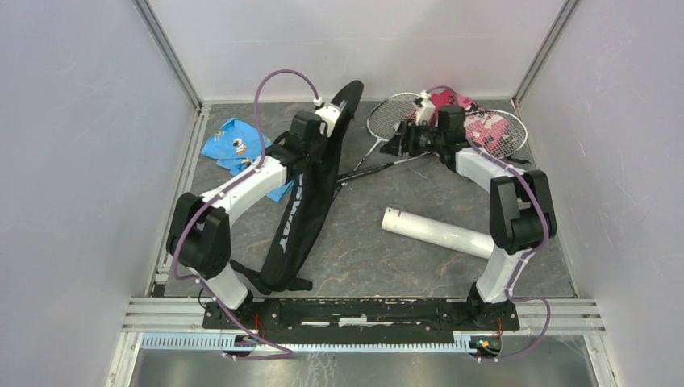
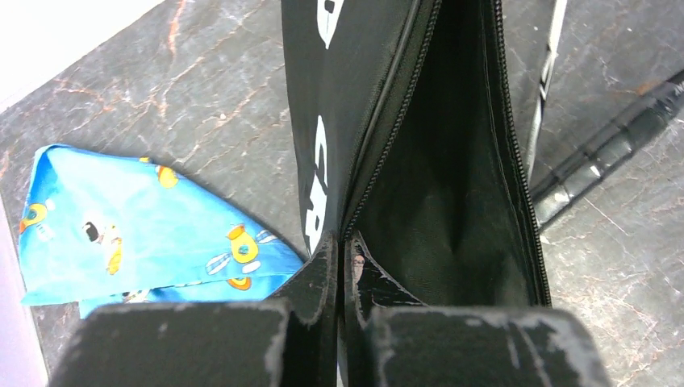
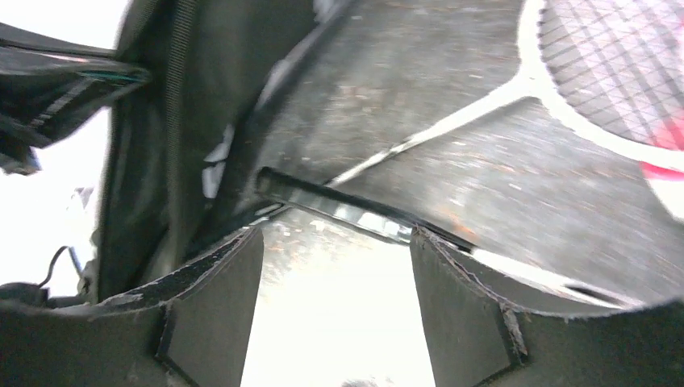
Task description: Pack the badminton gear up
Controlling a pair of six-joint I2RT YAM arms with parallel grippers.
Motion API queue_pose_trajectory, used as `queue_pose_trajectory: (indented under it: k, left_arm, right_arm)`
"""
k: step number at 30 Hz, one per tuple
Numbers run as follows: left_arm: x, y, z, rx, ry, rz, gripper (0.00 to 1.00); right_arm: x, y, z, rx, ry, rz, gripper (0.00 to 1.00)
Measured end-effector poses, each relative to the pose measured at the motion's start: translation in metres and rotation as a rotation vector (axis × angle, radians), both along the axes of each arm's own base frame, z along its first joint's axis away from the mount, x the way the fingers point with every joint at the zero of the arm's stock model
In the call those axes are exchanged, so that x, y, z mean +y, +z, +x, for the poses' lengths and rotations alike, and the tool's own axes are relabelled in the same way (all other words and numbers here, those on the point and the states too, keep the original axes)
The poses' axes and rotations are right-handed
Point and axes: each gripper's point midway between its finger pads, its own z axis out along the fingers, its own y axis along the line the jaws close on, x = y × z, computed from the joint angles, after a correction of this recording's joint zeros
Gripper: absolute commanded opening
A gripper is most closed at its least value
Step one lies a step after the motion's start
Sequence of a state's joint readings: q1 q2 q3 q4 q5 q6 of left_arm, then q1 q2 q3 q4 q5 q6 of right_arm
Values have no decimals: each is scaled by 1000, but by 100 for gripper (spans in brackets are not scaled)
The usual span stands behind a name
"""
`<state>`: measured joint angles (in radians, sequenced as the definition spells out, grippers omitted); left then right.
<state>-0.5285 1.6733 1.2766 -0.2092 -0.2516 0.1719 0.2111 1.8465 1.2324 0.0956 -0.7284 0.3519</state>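
The long black racket bag (image 1: 294, 218) lies left of centre with its zip open. My left gripper (image 1: 337, 103) is shut on the bag's zip edge (image 2: 379, 153) near its far end and holds the mouth (image 2: 452, 161) open. Two silver rackets (image 1: 395, 113) lie at the back right, their black handles (image 1: 375, 168) pointing at the bag. My right gripper (image 1: 394, 147) is open well above the handles (image 3: 323, 201), holding nothing, with a racket head (image 3: 621, 64) off to its right. The white tube (image 1: 440, 232) lies near the right arm. No shuttlecocks show.
A blue printed cloth (image 1: 238, 149) lies left of the bag and shows in the left wrist view (image 2: 137, 234). A pink camouflage cloth (image 1: 476, 121) lies under the racket heads at the back right. White walls close in the table on three sides.
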Motion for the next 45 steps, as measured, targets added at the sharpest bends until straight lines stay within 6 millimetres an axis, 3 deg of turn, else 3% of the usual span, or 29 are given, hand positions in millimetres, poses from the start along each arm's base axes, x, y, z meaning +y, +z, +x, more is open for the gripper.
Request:
queue_pose_trajectory:
  k: [4, 7, 12, 26, 36, 45]
  left_arm:
    - [10, 11, 4, -16, 18, -25, 2]
    - [7, 12, 3, -17, 7, -36, 2]
    - [1, 12, 1, -8, -13, -52, 2]
    - [-4, 11, -1, 3, -32, -76, 2]
    - [-8, 11, -2, 8, -49, -86, 2]
    - [-8, 11, -3, 9, -51, -88, 2]
  right_arm:
    - [-48, -10, 11, 7, -144, -31, 69]
    - [-83, -31, 15, 55, -261, -50, 69]
    - [-112, -53, 14, 112, -383, -55, 69]
    - [-141, -70, 37, 136, -534, -3, 68]
    - [-141, -104, 39, 229, -554, 26, 63]
    - [-138, -106, 49, 250, -556, 120, 58]
